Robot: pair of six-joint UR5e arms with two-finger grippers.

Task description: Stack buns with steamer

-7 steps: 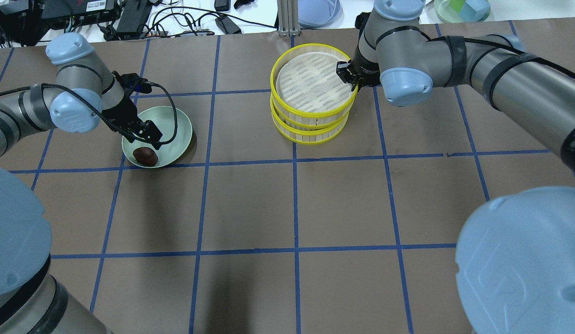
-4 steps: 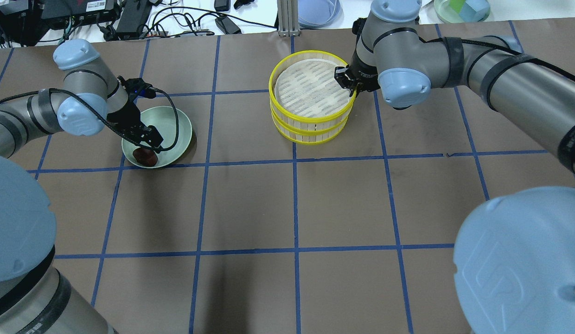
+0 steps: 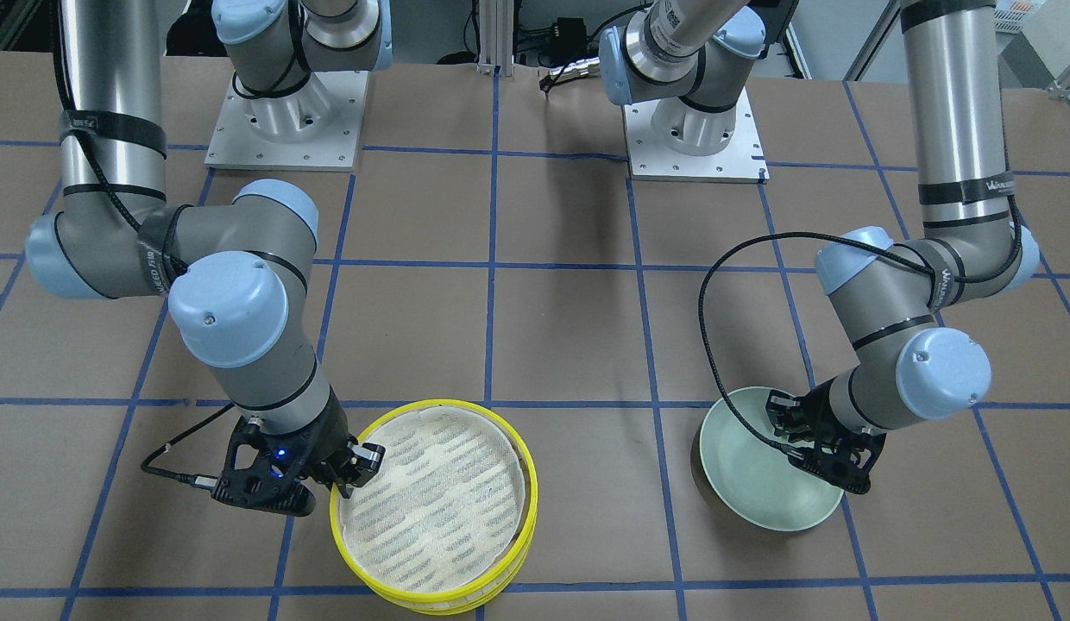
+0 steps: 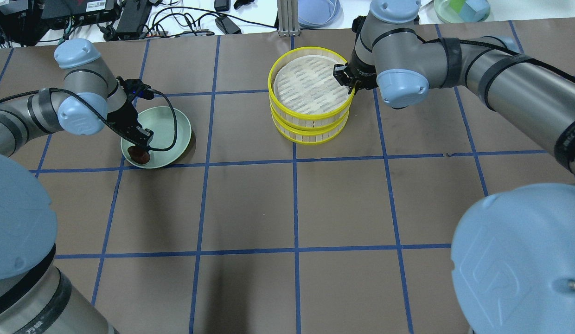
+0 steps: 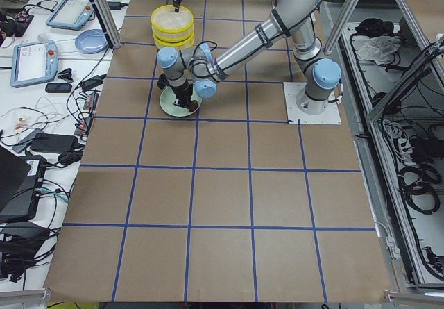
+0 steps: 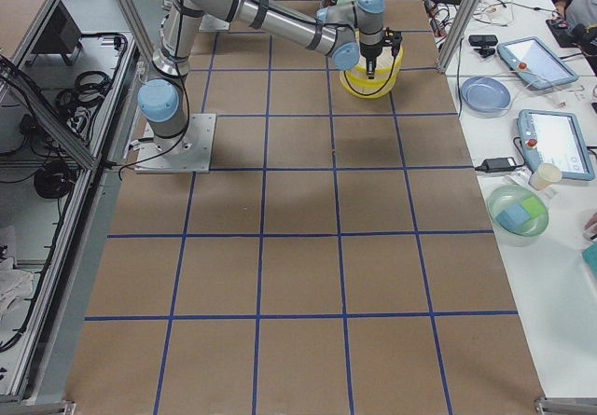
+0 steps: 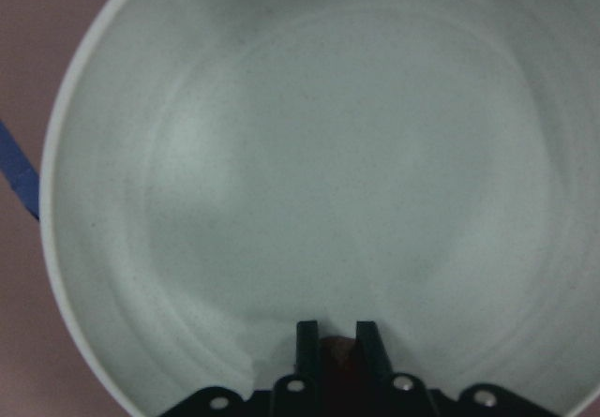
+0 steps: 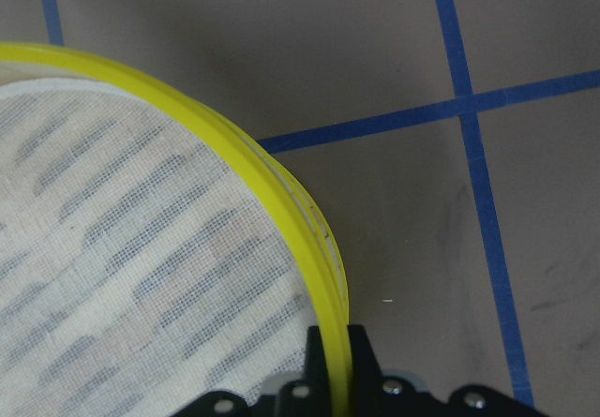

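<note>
The dark reddish-brown bun lies at the near left rim of the pale green plate. My left gripper is down on it, and in the left wrist view the fingers stand close together with the bun between them. The cream-white bun is hidden. The yellow-rimmed steamer stands as a stack at the far middle of the table. My right gripper is shut on the right rim of its top tier, which sits a little offset from the tiers below.
Beyond the table's far edge lie a blue plate, a green bowl with blocks and cables and electronics. The arm bases stand at the robot's side of the table.
My left gripper has moved down and toward the plate's near left rim, onto the dark bun, which it now partly covers. My right gripper has shifted the top tier slightly.
</note>
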